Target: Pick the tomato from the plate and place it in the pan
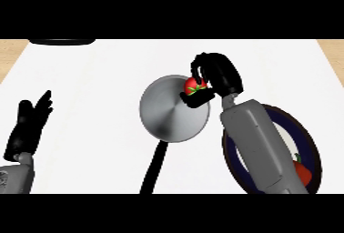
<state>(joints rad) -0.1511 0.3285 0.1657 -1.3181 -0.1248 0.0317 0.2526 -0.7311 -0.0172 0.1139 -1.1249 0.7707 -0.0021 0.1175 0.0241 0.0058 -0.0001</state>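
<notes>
Hanging over the right-hand rim of the pan (171, 113), the robot's right hand (218, 75) had its fingers and thumb curled round the tomato (193, 84). Only part of the red fruit and a bit of its green top showed between them. The tomato sat in that grip above the pan's grey floor, near its upper right edge; whether it touched the metal I could not tell. The pan lay in the middle of the white counter (94, 77), its black handle (154, 168) pointing toward the robot. The grey right forearm (259, 145) crossed over the dark-rimmed plate (306, 141) just right of the pan. Another red thing (304, 172) lay on the plate's near side, half hidden by the arm. Over at the left edge the left hand (27, 129) rested open, fingers up, holding nothing.
</notes>
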